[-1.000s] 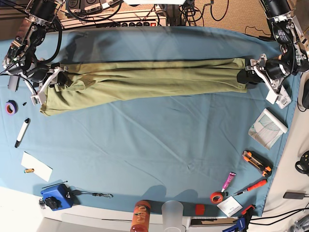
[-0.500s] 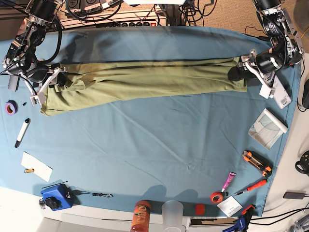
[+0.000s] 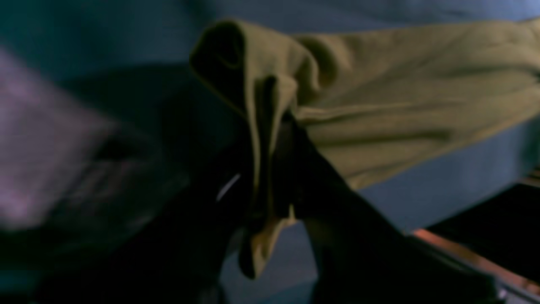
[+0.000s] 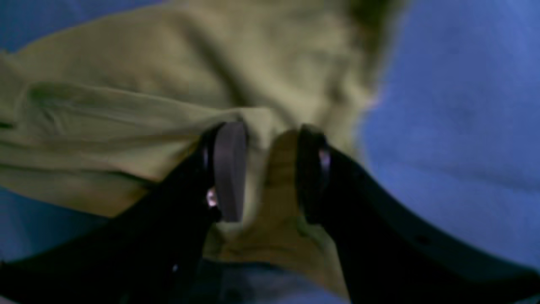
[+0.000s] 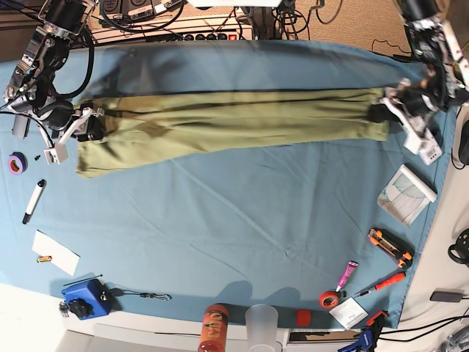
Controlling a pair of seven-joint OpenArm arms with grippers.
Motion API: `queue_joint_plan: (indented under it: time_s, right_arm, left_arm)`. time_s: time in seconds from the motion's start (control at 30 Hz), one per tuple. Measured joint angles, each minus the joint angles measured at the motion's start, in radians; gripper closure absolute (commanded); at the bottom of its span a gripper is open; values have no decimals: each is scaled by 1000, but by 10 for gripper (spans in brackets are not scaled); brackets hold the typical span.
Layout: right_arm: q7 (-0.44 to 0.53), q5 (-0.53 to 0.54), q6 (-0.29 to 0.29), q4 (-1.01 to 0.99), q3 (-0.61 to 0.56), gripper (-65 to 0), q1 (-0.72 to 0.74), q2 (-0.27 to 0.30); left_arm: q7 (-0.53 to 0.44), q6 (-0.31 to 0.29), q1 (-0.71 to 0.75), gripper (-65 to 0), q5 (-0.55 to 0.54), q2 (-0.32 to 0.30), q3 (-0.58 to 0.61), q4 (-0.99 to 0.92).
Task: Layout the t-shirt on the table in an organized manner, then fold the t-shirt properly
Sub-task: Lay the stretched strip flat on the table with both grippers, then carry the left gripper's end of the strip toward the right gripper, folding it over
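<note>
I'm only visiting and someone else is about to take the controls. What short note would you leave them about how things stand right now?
Left gripper: shut on the t-shirt, pinching a bunched end of it.
Right gripper: its pads sit on either side of a fold at the other end, part open and not gripping it.
The t-shirt is stretched between the two arms in a long, narrow, creased band across the far half of the table.
Done: left end grasped and the cloth pulled out lengthwise.
Left: spread it flat to its full shape, then do every fold. No fold has been made yet.
</note>
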Motion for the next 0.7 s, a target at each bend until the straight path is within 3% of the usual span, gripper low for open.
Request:
queue_joint_plan:
  time_s: [0.1,0.37,0.5,0.6,0.7]
  right_arm:
    - [0,-1,0,0,0,-217,0,0]
    - [0,-1,0,0,0,-217,0,1]
    - [0,-1,0,0,0,-217,0,0]
    - [0,-1,0,0,0,-217,0,0]
    - [0,-1,0,0,0,-217,0,0]
  left_arm:
    - [47,-28,3,0,-109,-39,-3,0]
    - [96,-152,15,0,-472,-53,-2,79]
    - [100,-163,40,0,-488,-40,-2,206]
    - [101,-193,66,0,-492,20,1,303]
    - [100,-193,91,0,-410,69,55,379]
